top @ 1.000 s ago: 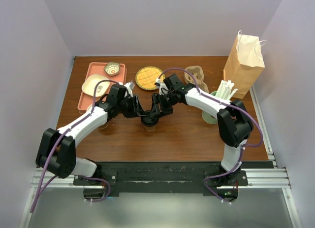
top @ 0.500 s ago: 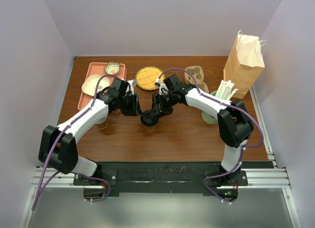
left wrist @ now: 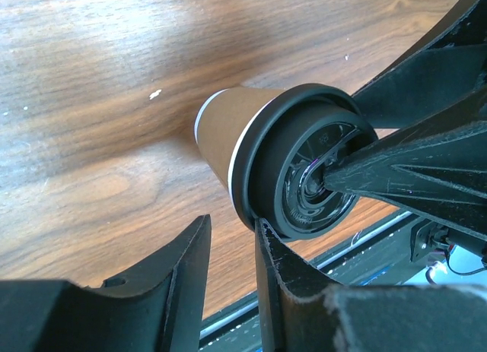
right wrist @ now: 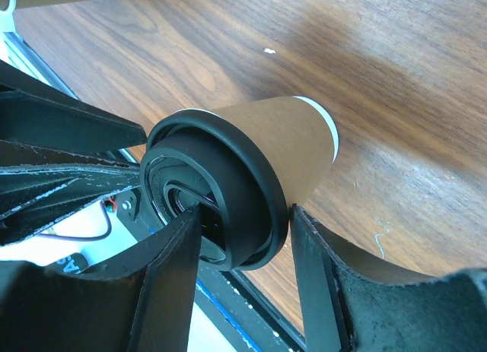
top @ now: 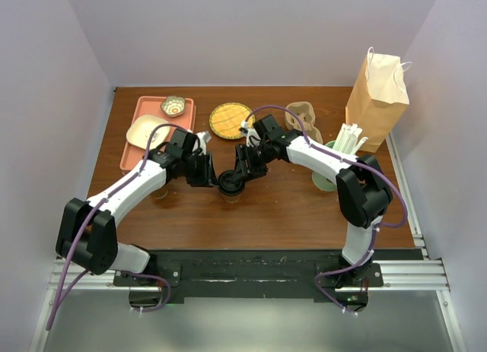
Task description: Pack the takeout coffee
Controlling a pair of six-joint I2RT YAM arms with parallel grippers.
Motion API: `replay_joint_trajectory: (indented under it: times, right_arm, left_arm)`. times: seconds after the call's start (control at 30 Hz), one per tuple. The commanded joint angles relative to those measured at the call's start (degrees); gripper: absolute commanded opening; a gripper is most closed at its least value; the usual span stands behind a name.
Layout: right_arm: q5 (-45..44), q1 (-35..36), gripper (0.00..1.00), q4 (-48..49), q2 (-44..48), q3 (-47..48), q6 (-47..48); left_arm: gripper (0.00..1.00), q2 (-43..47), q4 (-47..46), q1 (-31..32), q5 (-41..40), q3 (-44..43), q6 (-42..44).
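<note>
Left gripper (top: 207, 174) has swung back in beside the takeout coffee (top: 230, 188), upright mid-way across the table (top: 289, 211). Its fingers (left wrist: 183, 276) are narrowly apart on nothing, with one tip at the lid rim. Right gripper (right wrist: 245, 214) pinches the black lid (right wrist: 243, 185) (one finger on top, one outside). The paper wall probably dents and the lid could pop, so grip the body just under the rim.

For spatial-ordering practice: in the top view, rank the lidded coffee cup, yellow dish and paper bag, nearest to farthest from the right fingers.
1. lidded coffee cup, between the right fingers.
2. yellow dish, behind them, mid-table.
3. paper bag, far right corner.
</note>
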State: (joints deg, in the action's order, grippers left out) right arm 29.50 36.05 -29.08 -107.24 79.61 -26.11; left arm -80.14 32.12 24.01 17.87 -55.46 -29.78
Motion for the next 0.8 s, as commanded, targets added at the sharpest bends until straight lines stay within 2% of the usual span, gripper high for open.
replay_joint_trajectory:
  times: [0.0, 0.57, 0.77]
  right_arm:
    - [-6.0, 0.4, 0.5, -2.5, -0.4, -1.2, 1.4]
    - [-8.2, 0.3, 0.39, 1.6, -3.1, -8.2, 1.9]
    - [-8.8, 0.0, 0.36, 1.2, -3.7, -8.5, 4.2]
  left_arm:
    - [0.34, -0.6, -3.0, 0.1, 0.7, 1.0, 0.2]
    - [0.29, -5.7, 0.4, 1.4, -12.1, 7.2, -2.5]
    - [0.28, -6.1, -0.3, 3.2, -10.6, 7.2, -3.5]
